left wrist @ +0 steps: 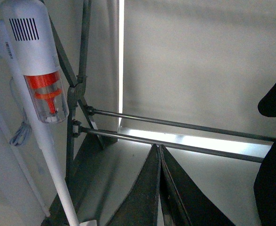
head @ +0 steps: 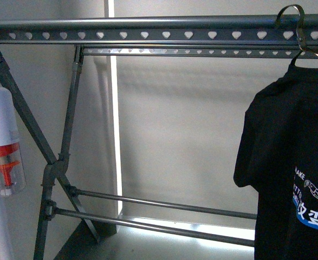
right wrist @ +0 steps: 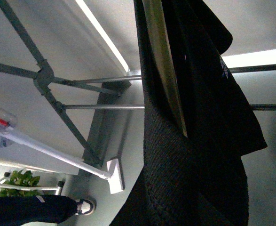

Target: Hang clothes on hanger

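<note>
The hanger is a dark grey drying rack; its top rail [head: 148, 33] with heart-shaped holes runs across the front view. The clothes, a black T-shirt [head: 294, 173] with white and blue print, hang at the right from a metal hook [head: 291, 16] that is in front of this rail, not yet over it. In the right wrist view the black shirt [right wrist: 199, 117] fills the middle and covers my right gripper, which is shut on it. My left gripper [left wrist: 157, 148] is shut and empty, near the rack's lower crossbars [left wrist: 175, 125]; the shirt's edge [left wrist: 274, 174] is off to one side.
A white stick vacuum with an orange-red part [head: 1, 146] leans by the rack's slanted leg [head: 23, 114]; it also shows in the left wrist view [left wrist: 39, 70]. A person's shoe [right wrist: 83, 205] and a green plant [right wrist: 18, 181] are on the floor. A pale wall stands behind the rack.
</note>
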### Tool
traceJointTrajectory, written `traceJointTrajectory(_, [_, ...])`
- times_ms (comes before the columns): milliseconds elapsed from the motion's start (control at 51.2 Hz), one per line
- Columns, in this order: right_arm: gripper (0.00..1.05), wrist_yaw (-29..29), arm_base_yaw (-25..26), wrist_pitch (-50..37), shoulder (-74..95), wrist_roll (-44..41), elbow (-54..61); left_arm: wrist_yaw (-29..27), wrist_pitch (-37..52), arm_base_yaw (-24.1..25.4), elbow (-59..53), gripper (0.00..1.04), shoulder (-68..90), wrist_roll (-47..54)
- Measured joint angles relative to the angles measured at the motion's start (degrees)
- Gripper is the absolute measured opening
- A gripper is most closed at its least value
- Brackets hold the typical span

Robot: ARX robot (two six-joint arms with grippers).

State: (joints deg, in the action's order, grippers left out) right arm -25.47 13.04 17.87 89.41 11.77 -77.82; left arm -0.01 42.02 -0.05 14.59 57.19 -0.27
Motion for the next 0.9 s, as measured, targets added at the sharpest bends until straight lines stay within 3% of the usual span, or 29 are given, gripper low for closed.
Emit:
traceJointTrajectory(137, [0.05,-2.3,0.1,1.6,-2.8,-4.1,0.4,0.0,-0.5,0.0,-4.1,0.04,-5.0,0.0])
traceJointTrajectory(312, [0.05,-3.7,3.6,1.7,-2.8,0.3,-2.2,0.0,-3.8,0.0,-8.4,0.04,-12.4,0.0])
traceJointTrajectory(898, [0.07,1.8,4.8,-3.7,3.5,5.2,0.2,0.0,-14.0,0.0,-13.6,0.04,-29.0,0.2])
